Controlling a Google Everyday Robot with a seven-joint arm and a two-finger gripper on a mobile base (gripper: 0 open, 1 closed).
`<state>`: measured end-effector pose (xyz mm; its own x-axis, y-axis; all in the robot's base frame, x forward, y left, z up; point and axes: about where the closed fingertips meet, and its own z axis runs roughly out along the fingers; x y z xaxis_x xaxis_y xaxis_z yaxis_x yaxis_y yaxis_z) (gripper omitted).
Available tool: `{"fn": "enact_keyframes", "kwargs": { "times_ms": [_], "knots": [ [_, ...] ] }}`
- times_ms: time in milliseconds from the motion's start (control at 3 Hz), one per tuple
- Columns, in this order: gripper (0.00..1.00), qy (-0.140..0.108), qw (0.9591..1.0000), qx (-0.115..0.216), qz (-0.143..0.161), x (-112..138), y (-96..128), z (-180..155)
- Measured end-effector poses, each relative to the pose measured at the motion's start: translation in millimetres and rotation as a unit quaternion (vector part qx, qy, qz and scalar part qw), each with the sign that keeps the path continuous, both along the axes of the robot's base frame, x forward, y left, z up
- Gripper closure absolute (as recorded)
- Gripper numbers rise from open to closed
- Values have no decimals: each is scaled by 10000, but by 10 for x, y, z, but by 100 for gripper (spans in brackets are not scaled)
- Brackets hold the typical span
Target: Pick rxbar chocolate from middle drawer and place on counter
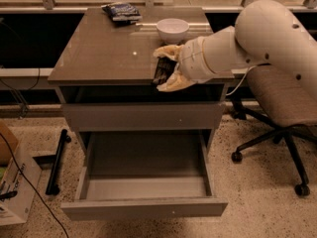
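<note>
Glossy, glass-smooth counter — matt grey middle drawer — pale pincer at counter's front edge clasps dark-wrapped rxbar chocolate.
</note>
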<state>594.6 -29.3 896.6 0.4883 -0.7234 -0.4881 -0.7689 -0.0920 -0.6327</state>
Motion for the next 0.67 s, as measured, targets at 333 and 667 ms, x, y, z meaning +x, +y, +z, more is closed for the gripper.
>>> {"fn": "enact_keyframes", "kwargs": {
  "times_ms": [333, 667],
  "knots": [
    [100, -3, 9994, -313, -147, 360, -146, 107],
    [100, 37, 9989, -434, -181, 835, -264, 122]
  ]
}}
